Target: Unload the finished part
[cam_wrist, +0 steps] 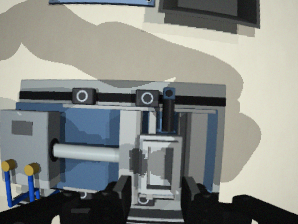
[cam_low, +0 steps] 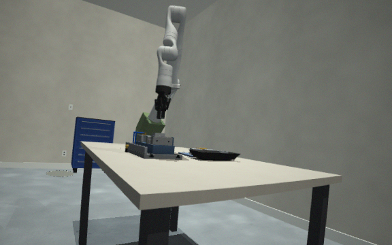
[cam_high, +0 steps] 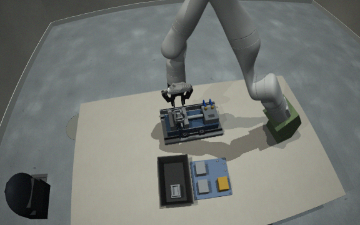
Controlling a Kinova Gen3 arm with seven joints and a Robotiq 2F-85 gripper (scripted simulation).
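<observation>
Approach step: your claw (cam_high: 178, 100) hangs above the vise (cam_high: 192, 122), fingers part-spread w/ nothing between them. The part (cam_high: 178, 118), pocket up, sits clamped in the vise, untouched. Wrist view shows both fingers flanking it from above, not yet in contact. Next, by the look of it: drop straight down, close on the part's sides, lift clear of the jaws, then carry to the tray (cam_high: 160, 181), where one part (cam_high: 176, 190) already lies, and lay yours beside it. Beige bench (cam_high: 111, 162) also holds a blue plate (cam_high: 211, 195) w/ blanks. Grey floor, plain walls, blue cabinet (cam_low: 93, 143) behind.
</observation>
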